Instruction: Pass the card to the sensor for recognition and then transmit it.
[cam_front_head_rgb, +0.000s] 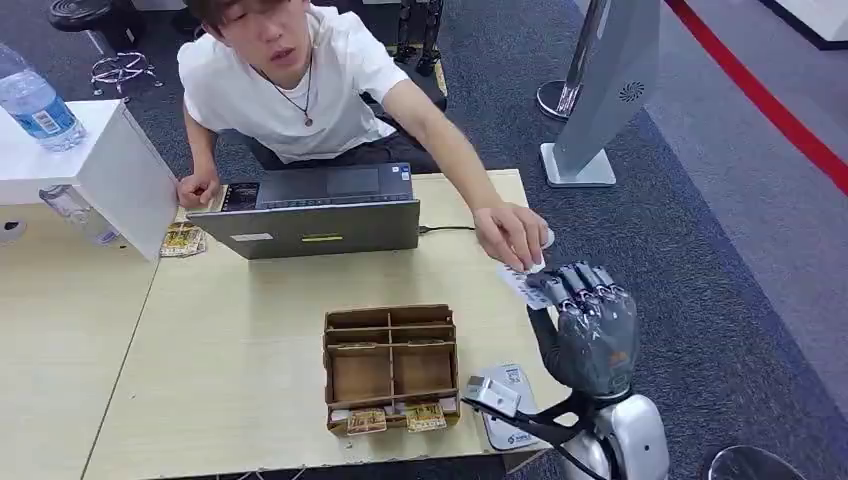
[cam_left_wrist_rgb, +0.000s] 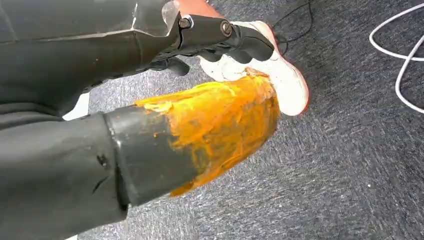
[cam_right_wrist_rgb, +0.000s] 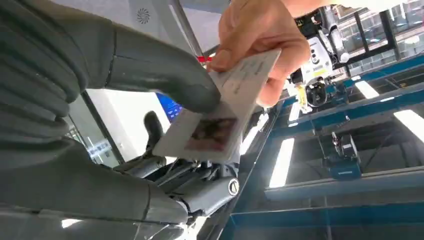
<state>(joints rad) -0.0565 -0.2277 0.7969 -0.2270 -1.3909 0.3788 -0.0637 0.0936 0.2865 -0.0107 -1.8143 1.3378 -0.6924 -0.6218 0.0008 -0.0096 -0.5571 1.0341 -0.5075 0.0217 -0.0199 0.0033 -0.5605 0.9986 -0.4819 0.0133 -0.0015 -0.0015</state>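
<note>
Right robot hand (cam_front_head_rgb: 590, 325) is raised off the right edge of the surface (cam_front_head_rgb: 250, 340), fingers pointing up, thumb and fingers pinching the card (cam_front_head_rgb: 520, 283). Wrist view confirms it: thumb (cam_right_wrist_rgb: 165, 75) pressed on the card (cam_right_wrist_rgb: 222, 110) face, darker fingers behind it. Card is white with a small dark picture patch near one end.

The person's hand (cam_front_head_rgb: 512, 235) reaches across from behind the laptop (cam_front_head_rgb: 315, 212) and grips the other end of the same card (both are holding it at once). In the wrist view the person's hand (cam_right_wrist_rgb: 260, 40) has fingers wrapped over the card's far edge.

Card sits in the air just past the surface's right side, between the two hands, above and beyond the sensor (cam_front_head_rgb: 505, 400), a white-grey unit lying at the near right corner. A brown cardboard organiser (cam_front_head_rgb: 390, 365) stands beside the sensor, with small cards in its front slots.

Left robot hand (cam_left_wrist_rgb: 220, 40) hangs down over grey carpet, dark fingers open, nothing in them; a white shoe (cam_left_wrist_rgb: 285, 80) is beyond it.
</note>
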